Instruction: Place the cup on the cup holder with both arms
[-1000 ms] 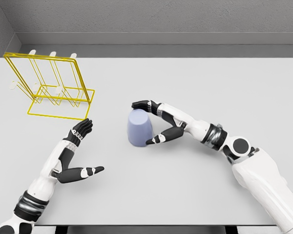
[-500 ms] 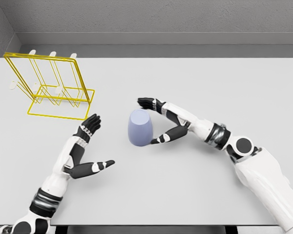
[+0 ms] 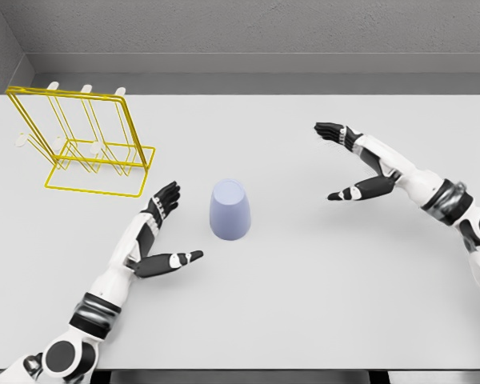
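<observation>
a smooth, matte lavender cup, tapered, stands mouth-down on the plain grey counter, ungrasped between the left robot hand and right robot hand, both spread wide, near the yellow wire cup holder.

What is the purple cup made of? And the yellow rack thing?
The cup looks like smooth matte plastic or ceramic: one even lavender colour, soft shading, no shine. It's a simulator render, so that's a guess. The rack looks like thin bent metal wire painted glossy yellow, with pale tips on its pegs.
</observation>
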Robot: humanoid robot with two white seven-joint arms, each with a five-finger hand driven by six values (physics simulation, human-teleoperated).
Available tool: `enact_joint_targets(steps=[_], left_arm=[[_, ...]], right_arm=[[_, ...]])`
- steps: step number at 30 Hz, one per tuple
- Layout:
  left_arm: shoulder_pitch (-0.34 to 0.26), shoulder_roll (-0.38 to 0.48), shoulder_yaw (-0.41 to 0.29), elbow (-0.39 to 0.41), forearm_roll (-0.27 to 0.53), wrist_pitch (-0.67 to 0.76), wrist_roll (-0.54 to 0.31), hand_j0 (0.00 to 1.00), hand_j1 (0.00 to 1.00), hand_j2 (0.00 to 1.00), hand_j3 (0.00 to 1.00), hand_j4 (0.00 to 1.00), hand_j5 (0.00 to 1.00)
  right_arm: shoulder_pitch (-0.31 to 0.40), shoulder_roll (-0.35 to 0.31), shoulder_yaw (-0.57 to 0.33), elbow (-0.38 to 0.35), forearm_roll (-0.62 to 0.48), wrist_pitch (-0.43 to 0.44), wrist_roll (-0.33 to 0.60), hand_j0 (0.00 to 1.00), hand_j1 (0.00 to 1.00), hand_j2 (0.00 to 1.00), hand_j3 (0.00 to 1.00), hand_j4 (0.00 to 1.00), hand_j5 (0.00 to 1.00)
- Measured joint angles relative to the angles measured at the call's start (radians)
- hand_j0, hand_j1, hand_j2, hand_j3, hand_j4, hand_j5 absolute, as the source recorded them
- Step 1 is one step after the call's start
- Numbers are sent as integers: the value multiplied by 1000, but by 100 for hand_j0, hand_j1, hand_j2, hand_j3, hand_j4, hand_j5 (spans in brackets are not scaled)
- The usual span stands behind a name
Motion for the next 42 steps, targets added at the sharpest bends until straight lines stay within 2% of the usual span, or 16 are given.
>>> enact_joint_targets(steps=[5,8,13,21,29,42], left_arm=[[-29,-42,-1,21,-3,54,0,100,100,100,100,100,100],[-43,-68,-1,38,-4,63,0,100,100,100,100,100,100],[-58,-108,-2,72,-15,68,-3,100,100,100,100,100,100],[-78,-165,-6,102,-64,68,-6,100,100,100,100,100,100],[-86,-185,-12,111,-68,69,-7,100,100,100,100,100,100],[-101,-210,-15,129,-70,68,-12,100,100,100,100,100,100]], right_arm=[[-12,-102,-15,0,-1,-28,0,100,100,100,100,100,100],[-3,-127,17,7,3,-33,0,100,100,100,100,100,100],[-15,-134,52,32,5,-36,0,100,100,100,100,100,100],[-3,-133,55,117,-7,-36,0,100,100,100,100,100,100],[2,-139,42,147,-63,-36,0,100,100,100,100,100,100],[-2,-129,41,166,-74,-36,0,100,100,100,100,100,100]])
